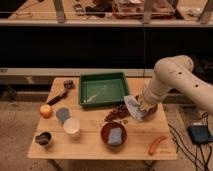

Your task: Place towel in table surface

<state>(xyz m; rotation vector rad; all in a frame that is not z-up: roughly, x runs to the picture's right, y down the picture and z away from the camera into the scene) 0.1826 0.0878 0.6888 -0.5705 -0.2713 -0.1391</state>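
**Towel hanging at the gripper, right of the green tray**

The small pale grey rumpled towel (133, 107) is hanging just past the front right corner of the green rectangular tray (103, 89), its folds drooping toward the light wooden plank table surface (90, 145). Whether its lower edge is touching the wood cannot be told. The gripper (141, 106) is sitting right against the towel's right side, at the end of the white arm (172, 77) that is reaching in from the right of the tray; the towel appears to be held there, with the fingers shut on it.

In front of the tray's right corner, just left of the towel, a dark reddish-brown cluster of small pieces (116, 113) is lying on the wood. Further in front of the tray, a dark red round bowl (113, 134) is holding a smaller bluish folded cloth (115, 135). In front of the tray and to its right, near the table's edge, an orange-red sausage-shaped object (157, 144) is lying.

To the tray's left, a dark tool (62, 91) is lying at a slant. In front of the tray's left end are an orange round fruit (46, 110), a flat round grey disc (62, 114), a white cup (72, 127) and a small dark container (43, 139).
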